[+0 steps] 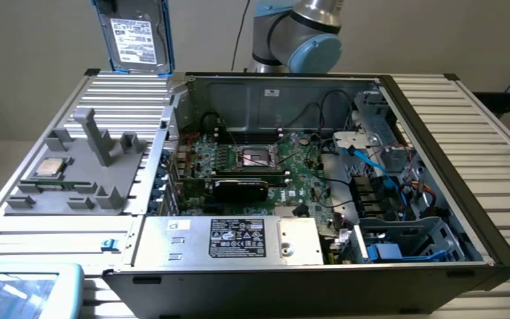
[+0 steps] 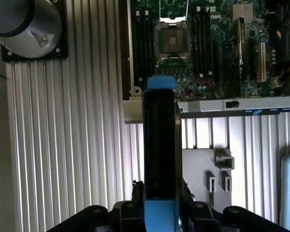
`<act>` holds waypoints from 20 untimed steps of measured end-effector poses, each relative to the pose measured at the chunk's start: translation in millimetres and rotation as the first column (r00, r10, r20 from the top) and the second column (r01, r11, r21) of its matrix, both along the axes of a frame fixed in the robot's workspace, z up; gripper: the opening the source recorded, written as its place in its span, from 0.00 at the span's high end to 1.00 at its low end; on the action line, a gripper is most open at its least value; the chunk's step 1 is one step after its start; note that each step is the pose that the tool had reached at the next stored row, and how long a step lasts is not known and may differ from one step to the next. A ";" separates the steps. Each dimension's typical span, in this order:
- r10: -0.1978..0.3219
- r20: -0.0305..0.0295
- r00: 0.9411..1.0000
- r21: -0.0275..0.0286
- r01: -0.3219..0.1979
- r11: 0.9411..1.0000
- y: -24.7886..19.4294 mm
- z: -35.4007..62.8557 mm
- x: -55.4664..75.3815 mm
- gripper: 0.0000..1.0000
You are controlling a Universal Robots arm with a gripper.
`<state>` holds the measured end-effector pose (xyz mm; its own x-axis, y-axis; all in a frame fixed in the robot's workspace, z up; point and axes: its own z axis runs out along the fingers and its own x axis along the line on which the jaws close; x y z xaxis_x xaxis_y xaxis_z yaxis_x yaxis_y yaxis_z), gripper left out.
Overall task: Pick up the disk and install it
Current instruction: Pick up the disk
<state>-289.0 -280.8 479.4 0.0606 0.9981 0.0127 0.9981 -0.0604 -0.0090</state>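
Open PC case (image 1: pixel 432 133) holds mobo (image 1: pixel 264 166), silver PSU box (image 1: pixel 228 240) w/ black sticker, and drive cage (image 1: pixel 414 239) at ext. view's right. Grey tray (image 1: pixel 78 193) beside the case carries CPU chip (image 1: pixel 50 167). Gripper (image 2: pixel 160 195) is clamped on the disk (image 1: pixel 135 33), jaws partway apart against its flat sides. Disk hangs upright over table (image 1: pixel 467 113) far corner, ext. view's left, clear of case. Arm joint (image 1: pixel 313 40) sits behind case.

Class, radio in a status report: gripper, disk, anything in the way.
Gripper shut on the disk. Disk aloft on edge, outside the computer case. Blue cables strung inside case.
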 end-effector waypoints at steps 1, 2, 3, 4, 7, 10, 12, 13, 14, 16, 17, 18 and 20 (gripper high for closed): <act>0.000 0.000 1.000 0.000 0.000 1.000 0.0 0.0 0.0 0.63; 0.000 0.000 1.000 0.000 0.000 1.000 0.0 0.0 0.0 0.63; 0.000 0.000 1.000 0.000 0.000 1.000 0.0 0.0 0.0 0.63; 0.000 0.000 1.000 0.000 0.000 1.000 0.0 0.0 0.0 0.63; 0.000 0.000 1.000 0.000 0.000 1.000 0.0 0.1 0.2 0.63; 0.000 0.000 1.000 0.000 0.000 1.000 -0.2 3.0 10.5 0.63; 0.000 0.000 1.000 0.000 0.000 1.000 -0.5 4.8 19.5 0.63; 0.000 0.000 1.000 0.000 0.000 1.000 -0.5 5.6 24.3 0.63; 0.000 0.000 1.000 0.000 0.000 1.000 -0.6 6.2 28.8 0.63; 0.000 0.000 1.000 0.000 0.000 1.000 -0.7 7.2 37.9 0.63; 0.000 0.000 1.000 0.000 0.000 1.000 -0.8 7.7 42.4 0.63; 0.000 0.000 1.000 0.000 0.000 1.000 -1.2 8.5 46.9 0.63; 0.000 0.000 1.000 0.000 0.000 1.000 -2.5 10.1 55.9 0.63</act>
<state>-233.1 -283.2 489.5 0.0605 0.9981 0.0129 0.9981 -0.0604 -0.0090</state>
